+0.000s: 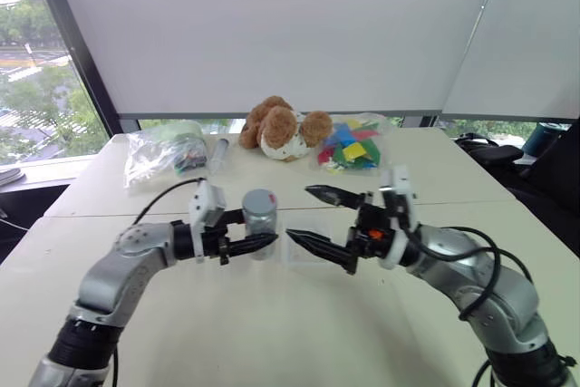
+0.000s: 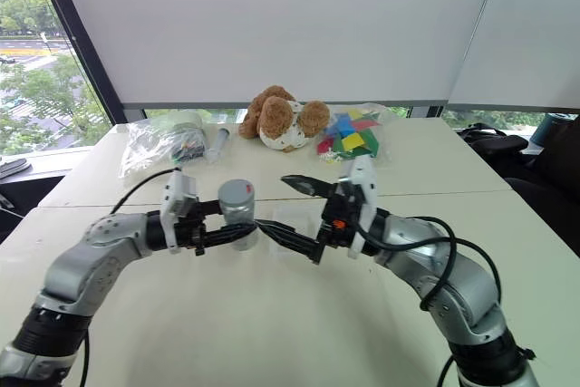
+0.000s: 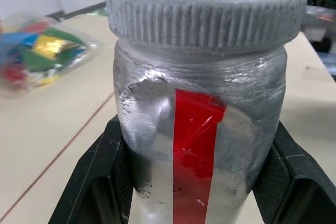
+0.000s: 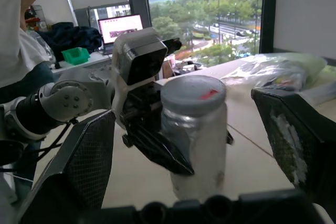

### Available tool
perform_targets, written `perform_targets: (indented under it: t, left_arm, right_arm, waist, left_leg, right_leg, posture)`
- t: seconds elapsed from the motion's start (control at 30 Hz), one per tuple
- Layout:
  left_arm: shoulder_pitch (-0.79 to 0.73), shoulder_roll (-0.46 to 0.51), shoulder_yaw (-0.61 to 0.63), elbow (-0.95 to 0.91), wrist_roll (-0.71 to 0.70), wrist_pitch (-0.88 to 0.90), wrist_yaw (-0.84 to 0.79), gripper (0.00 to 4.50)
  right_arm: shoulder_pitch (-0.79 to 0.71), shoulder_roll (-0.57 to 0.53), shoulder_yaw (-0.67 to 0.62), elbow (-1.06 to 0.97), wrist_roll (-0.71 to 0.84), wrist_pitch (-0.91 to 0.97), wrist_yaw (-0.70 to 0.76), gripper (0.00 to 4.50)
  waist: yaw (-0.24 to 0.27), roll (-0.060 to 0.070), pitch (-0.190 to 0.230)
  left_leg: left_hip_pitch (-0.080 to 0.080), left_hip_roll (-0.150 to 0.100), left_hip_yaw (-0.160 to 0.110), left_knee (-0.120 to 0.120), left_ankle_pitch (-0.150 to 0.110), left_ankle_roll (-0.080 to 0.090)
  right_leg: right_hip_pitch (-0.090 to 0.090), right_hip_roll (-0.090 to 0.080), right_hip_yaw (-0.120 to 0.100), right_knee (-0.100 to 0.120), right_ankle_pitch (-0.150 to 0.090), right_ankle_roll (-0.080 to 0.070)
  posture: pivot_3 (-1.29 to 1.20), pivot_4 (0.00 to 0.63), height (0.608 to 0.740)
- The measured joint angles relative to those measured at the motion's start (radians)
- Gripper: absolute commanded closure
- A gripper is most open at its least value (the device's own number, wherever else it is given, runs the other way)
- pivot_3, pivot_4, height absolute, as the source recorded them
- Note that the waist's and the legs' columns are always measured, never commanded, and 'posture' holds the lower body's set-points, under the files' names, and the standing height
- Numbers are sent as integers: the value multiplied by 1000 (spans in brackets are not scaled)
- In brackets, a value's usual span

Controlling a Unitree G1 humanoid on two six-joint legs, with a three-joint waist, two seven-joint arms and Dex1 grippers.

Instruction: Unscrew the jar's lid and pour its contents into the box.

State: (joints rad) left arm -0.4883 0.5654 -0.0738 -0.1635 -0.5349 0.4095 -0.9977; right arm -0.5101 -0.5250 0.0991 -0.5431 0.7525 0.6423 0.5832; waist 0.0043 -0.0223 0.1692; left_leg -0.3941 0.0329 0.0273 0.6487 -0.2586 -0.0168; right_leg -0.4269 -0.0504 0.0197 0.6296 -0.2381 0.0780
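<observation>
The jar [image 1: 260, 212] stands upright above the table [image 1: 272, 314], its lid [image 3: 205, 11] still on. The left gripper [image 1: 258, 244] squeezes it tight around the body. The right gripper [image 1: 313, 219] faces it with fingers spread wide, holding nothing. The box [image 1: 304, 251] sits just beside the jar

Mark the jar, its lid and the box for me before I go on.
jar [image 3: 202, 145]: left wrist view, on the red label stripe.
lid [image 4: 193, 94]: right wrist view, on its grey top.
box [image 1: 308, 256]: left eye view, on the clear wall behind the right gripper's lower finger.
</observation>
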Motion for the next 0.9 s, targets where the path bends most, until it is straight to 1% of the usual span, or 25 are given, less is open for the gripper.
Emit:
perform_targets:
  t: [0.1, 0.37, 0.67, 0.7, 0.77, 0.8, 0.83, 0.87, 0.9]
  left_arm:
    - [-5, -22, -29, 4, 17, -1, 0, 2253]
    - [-1, -56, -41, 4, 35, -1, -4, 2253]
    - [28, -65, -55, -20, 43, -1, -2, 2253]
    - [35, -65, -55, -24, 44, -1, -2, 2253]
    - [42, -67, -56, -31, 44, -1, -1, 2253]
    - [43, -71, -56, -32, 44, -1, 2, 2253]
    - [43, -76, -55, -33, 44, -1, 5, 2253]
    - [43, -76, -55, -33, 44, -1, 7, 2253]
    - [43, -76, -55, -33, 44, -1, 7, 2253]
  right_arm:
    - [-25, 2, 16, 19, -20, 35, -13, 0]
    - [-66, 38, 52, 110, -103, 32, 15, 0]
    - [-95, 76, 53, 133, -119, 31, 56, 0]
    - [-95, 77, 53, 134, -118, 33, 59, 254]
    - [-95, 81, 53, 134, -117, 41, 64, 900]
    - [-95, 82, 53, 134, -116, 43, 69, 1323]
    - [-95, 83, 53, 133, -113, 45, 75, 1851]
    - [-95, 83, 52, 133, -112, 46, 79, 2167]
    - [-95, 83, 52, 133, -113, 46, 81, 2159]
  waist:
    - [-1, 0, 0]
    - [-15, 0, 0]
    - [-18, 0, 0]
    - [-18, 0, 0]
    - [-17, 0, 0]
    - [-17, 0, 0]
    - [-16, 0, 0]
    - [-17, 0, 0]
    - [-17, 0, 0]
  left_leg:
    - [0, 0, 0, 0, 0, 0]
    - [0, 0, 0, 0, 0, 0]
    - [0, 1, -1, 0, 0, 0]
    - [0, 1, 0, 0, 0, 0]
    - [0, 1, 0, 0, 0, 0]
    - [0, 1, -1, 0, 0, 0]
    - [0, 1, -1, 0, 0, 0]
    - [0, 1, -1, 0, 0, 0]
    - [0, 1, -1, 0, 0, 0]
  right_leg:
    - [0, 0, 0, 0, 0, 0]
    - [0, 1, 0, 0, 0, 0]
    - [0, 1, 0, 0, 0, 0]
    - [0, 1, 0, 0, 0, 0]
    - [0, 1, 0, 0, 0, 0]
    - [0, 1, 0, 0, 0, 0]
    - [0, 1, 0, 0, 0, 0]
    - [0, 1, 0, 0, 0, 0]
    - [0, 1, 0, 0, 0, 0]
  posture:
    - [0, 150, 740]
    - [0, 150, 740]
    - [0, 150, 740]
    - [0, 150, 740]
    - [0, 150, 740]
    - [0, 150, 740]
    - [0, 150, 740]
    - [0, 150, 740]
    - [0, 150, 740]
